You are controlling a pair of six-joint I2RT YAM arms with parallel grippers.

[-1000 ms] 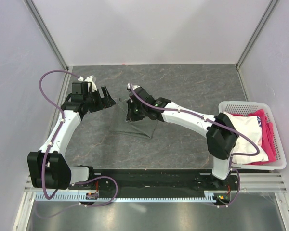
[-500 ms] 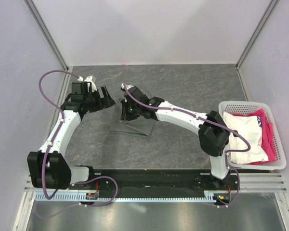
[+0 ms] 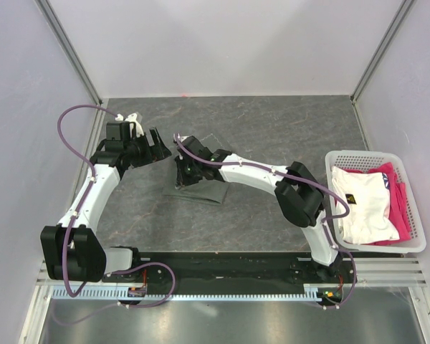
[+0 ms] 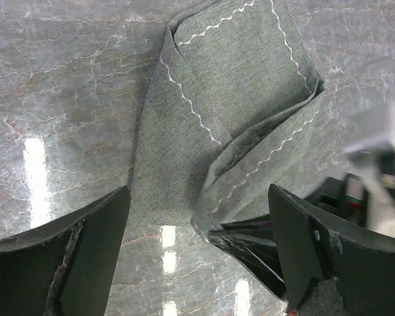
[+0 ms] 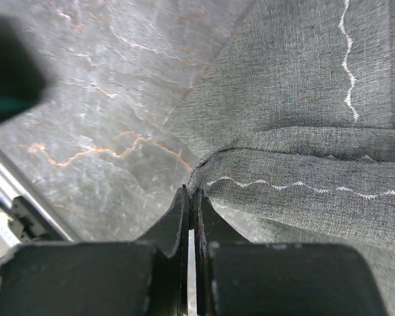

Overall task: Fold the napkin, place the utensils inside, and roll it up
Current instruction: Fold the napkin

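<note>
Dark napkin [image 3: 208, 193] on grey marbled tabletop [image 3: 272, 129], pale walls [image 3: 222, 43]

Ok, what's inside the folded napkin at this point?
Only its own grey layers show: the napkin is doubled over, with one corner pinched by the right gripper. No utensils are visible. Anything lying between the layers is covered by cloth.
</note>
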